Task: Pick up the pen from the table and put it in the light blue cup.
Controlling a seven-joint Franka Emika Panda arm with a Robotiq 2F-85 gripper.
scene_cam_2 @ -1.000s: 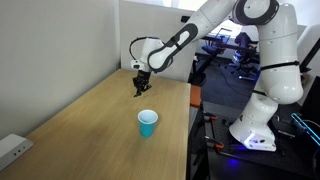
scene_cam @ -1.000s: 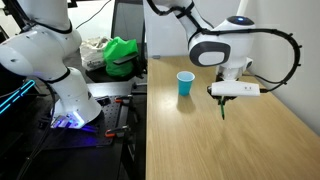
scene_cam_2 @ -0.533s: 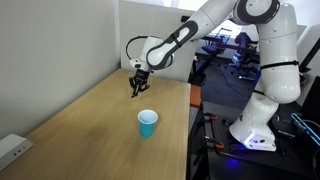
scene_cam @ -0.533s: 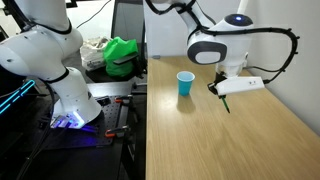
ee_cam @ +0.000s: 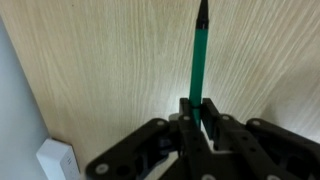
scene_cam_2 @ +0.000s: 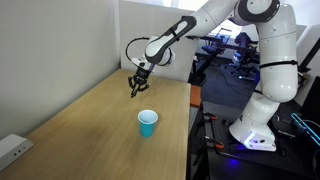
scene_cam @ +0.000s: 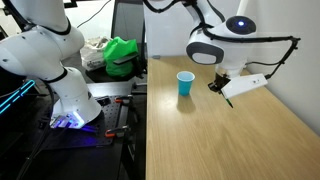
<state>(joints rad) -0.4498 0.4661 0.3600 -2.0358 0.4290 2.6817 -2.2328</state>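
Note:
My gripper (ee_cam: 197,108) is shut on the thin green pen (ee_cam: 198,65), which sticks out from the fingertips with its dark tip away from me, above the tan wood table (ee_cam: 110,60). In both exterior views the gripper (scene_cam: 222,88) (scene_cam_2: 135,83) hangs in the air over the table (scene_cam: 230,140) (scene_cam_2: 90,130) with the pen (scene_cam: 229,101) (scene_cam_2: 133,92) pointing down. The light blue cup (scene_cam: 185,85) (scene_cam_2: 148,124) stands upright on the table, apart from the gripper. The cup is out of the wrist view.
My white base (scene_cam: 50,60) (scene_cam_2: 265,90) stands beside the table. A green bag (scene_cam: 120,55) lies off the table's far end. A white wall socket box (scene_cam_2: 12,150) (ee_cam: 55,160) sits at the table edge by the wall.
The gripper has risen with the pen held in it and has tilted, so the pen hangs higher above the table. The cup has not moved.

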